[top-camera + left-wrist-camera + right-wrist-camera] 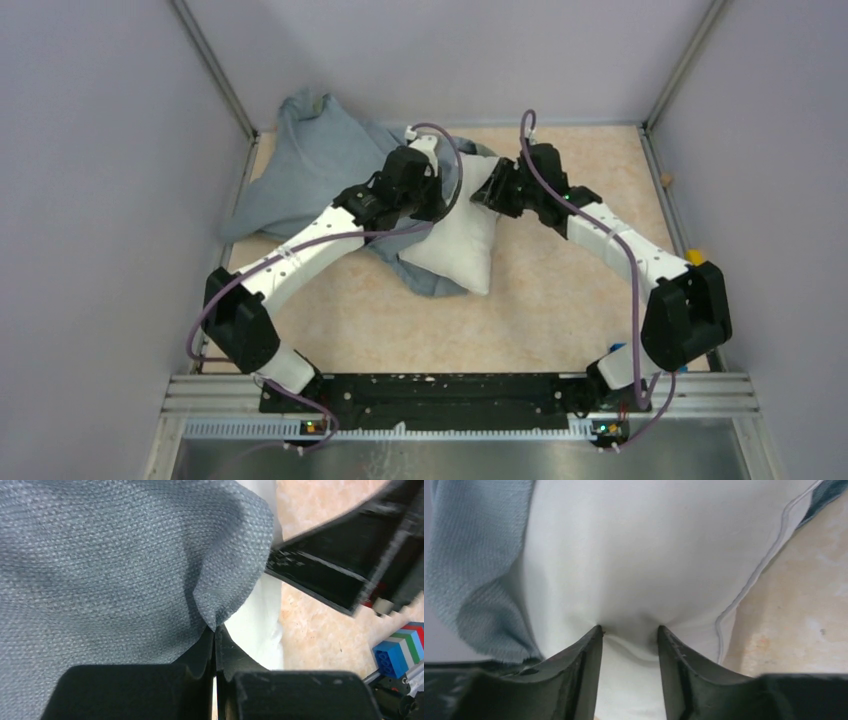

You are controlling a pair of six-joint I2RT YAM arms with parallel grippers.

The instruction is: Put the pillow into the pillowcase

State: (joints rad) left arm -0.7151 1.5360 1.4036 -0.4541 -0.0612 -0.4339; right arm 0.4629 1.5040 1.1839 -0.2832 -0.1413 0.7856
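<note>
The white pillow [462, 243] lies mid-table, its left side over and partly inside the wrinkled grey-blue pillowcase [310, 165], which spreads to the back left. My left gripper [438, 190] is shut on an edge of the pillowcase [125, 570]; in the left wrist view its jaws [215, 631] meet on a fold of cloth, with the pillow [255, 625] just behind. My right gripper [492, 192] is at the pillow's far right corner. In the right wrist view its jaws [628, 630] stand partly apart, at the surface of the pillow [649, 555], with the pillowcase [474, 570] at left.
Grey walls and metal posts close in the beige table [560, 310] on three sides. A small yellow object [695, 257] sits at the right edge. A coloured block stack [400, 647] shows in the left wrist view, beyond the right arm's black body [340, 575].
</note>
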